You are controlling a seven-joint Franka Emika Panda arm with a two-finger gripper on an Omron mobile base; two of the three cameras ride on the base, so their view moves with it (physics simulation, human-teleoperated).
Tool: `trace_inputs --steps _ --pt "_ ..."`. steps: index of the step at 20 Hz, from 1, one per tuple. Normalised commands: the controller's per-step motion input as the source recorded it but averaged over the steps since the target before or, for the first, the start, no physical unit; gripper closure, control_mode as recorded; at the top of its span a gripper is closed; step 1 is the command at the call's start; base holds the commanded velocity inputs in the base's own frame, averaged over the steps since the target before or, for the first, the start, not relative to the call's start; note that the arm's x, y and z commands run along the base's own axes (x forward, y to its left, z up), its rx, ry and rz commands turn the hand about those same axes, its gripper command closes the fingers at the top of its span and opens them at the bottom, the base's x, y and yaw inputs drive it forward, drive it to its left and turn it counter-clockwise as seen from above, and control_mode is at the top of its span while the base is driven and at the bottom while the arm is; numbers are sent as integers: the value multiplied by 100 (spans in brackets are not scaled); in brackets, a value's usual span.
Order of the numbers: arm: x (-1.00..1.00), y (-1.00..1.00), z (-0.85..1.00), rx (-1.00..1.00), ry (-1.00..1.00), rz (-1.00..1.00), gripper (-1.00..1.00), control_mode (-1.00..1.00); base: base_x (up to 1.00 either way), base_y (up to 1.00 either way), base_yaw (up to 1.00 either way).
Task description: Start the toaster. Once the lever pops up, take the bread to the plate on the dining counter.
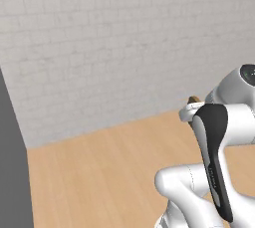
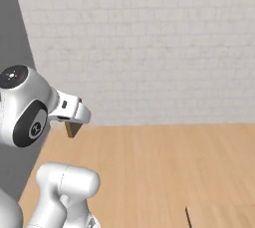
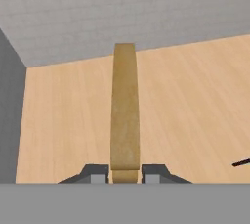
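Bread, one thin tan-brown slice with a darker crust (image 3: 124, 110), sits pinched between my two small dark finger tips (image 3: 95, 173). In the hand view I see it edge-on, sticking straight out from my gripper (image 3: 124, 174), whose tips press on it from both sides. In the right base view a small brown corner of the slice pokes out under my white hand. In the left base view just a little brown bit peeks over my wrist.

I think the first part of the job is done, because the slice is in my grip and up in the air, not down in a slot. What is left is the carrying. I need to find the small plate and lay the slice on it. No plate or toaster shows right now, so I cannot say how far I have to go.

Under me is a wide light wood floor (image 1: 99, 172), smooth, with one thin dark thing lying on it. It shows as a short dark line (image 2: 188, 217) on the wood near the bottom of the right base view, and I cannot tell what it is. Behind the wood stands a pale grey-white brick wall (image 2: 149, 48). A flat dark grey panel (image 1: 11, 162) rises at the left side. It could be the side of a cupboard, but I am not sure.
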Motion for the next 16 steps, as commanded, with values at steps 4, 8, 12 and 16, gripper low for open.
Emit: trace_inputs --steps 4,8,12,16 --pt "0 0 0 0 0 0 100 100 100 28 -20" --pt "0 0 0 0 0 0 100 100 95 23 -35" --pt "0 0 0 0 0 0 100 100 47 20 -65" --pt "0 0 0 0 0 0 100 100 7 16 -84"
